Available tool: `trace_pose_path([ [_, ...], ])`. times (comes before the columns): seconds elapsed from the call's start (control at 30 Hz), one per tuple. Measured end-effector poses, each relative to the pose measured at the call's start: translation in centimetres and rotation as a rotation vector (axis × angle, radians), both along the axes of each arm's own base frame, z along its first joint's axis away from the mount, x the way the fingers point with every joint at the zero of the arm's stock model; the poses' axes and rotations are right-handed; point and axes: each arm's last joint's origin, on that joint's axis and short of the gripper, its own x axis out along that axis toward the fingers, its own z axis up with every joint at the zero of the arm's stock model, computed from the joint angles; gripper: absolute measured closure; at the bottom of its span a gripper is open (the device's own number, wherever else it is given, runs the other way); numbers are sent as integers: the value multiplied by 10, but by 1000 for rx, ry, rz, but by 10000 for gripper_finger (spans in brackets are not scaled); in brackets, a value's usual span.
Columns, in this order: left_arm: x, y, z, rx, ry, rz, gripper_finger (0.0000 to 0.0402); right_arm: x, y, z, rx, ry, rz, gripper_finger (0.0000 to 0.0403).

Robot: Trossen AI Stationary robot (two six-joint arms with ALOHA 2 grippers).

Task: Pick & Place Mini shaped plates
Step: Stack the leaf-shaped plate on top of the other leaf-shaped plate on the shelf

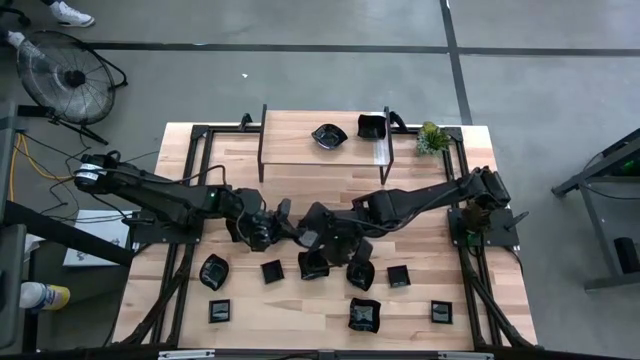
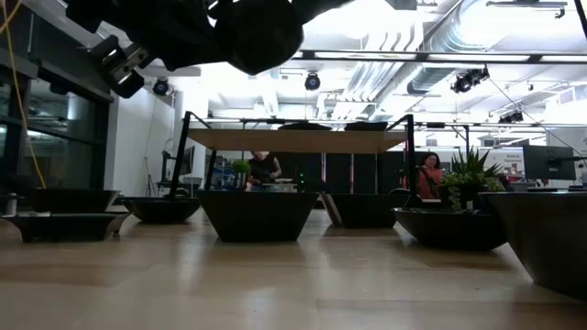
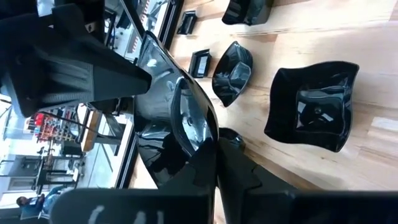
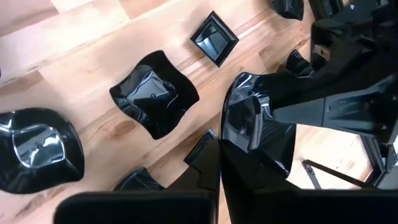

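Above the table's middle, both my grippers are shut on one glossy black mini plate (image 3: 177, 112), also visible in the right wrist view (image 4: 255, 124). My left gripper (image 1: 275, 228) comes in from the left and my right gripper (image 1: 312, 228) from the right, so they nearly meet. Several other mini shaped plates rest flat on the wood toward the near edge, such as a wavy one (image 1: 214, 270) and a small square one (image 1: 399, 276). Two more, a wavy plate (image 1: 328, 135) and a square plate (image 1: 372, 126), sit on the raised shelf (image 1: 300, 150). My left gripper pinches the plate's rim (image 3: 208, 134) between its two fingers, coming from the table's left and slanting a little downward. The plate is lifted clear of the table and stands steeply tilted. My right gripper pinches the opposite rim (image 4: 227, 134) between its two fingers, slanting down from the table's right. The plate rises beyond its fingertips toward the left gripper (image 4: 339, 106).
A small green plant (image 1: 432, 138) stands at the far right beside the shelf. Black frame rails (image 1: 190, 200) run along the table's left and right sides. A fan (image 1: 65, 75) stands on the floor beyond the table's far left corner. People sit far off in the room (image 2: 426, 174).
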Motion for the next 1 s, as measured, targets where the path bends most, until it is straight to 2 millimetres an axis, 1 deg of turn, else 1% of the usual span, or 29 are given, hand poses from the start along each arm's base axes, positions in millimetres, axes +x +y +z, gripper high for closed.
trace_pose_path([
  [0.07,0,0,1,-1,-9,1,400,1,0,0,3,-9,-11,389],
  [0.17,1,0,2,-1,-23,9,401,1,-1,1,10,-16,-67,360],
  [0.27,1,1,2,4,-24,20,401,1,-3,1,12,-24,-167,322],
  [0.37,1,2,2,0,-21,56,401,0,-6,3,-5,-59,-309,284],
  [0.5,1,4,2,-5,-19,155,401,-11,-11,16,-73,-135,-548,246],
  [0.57,2,6,3,6,-26,218,401,-21,-15,21,-129,-150,-648,235],
  [0.63,2,8,4,15,-47,293,401,-32,-21,25,-145,-144,-758,229],
  [0.73,5,11,14,36,-82,416,401,-49,-30,29,-83,-107,-938,227],
  [0.8,7,13,26,50,-117,490,401,-57,-36,29,-27,-59,-1049,226],
  [0.9,10,15,46,84,-144,569,401,-65,-40,26,27,-7,-1193,226],
  [1.0,13,23,68,116,-122,628,402,-69,-40,22,54,14,-1267,226],
])
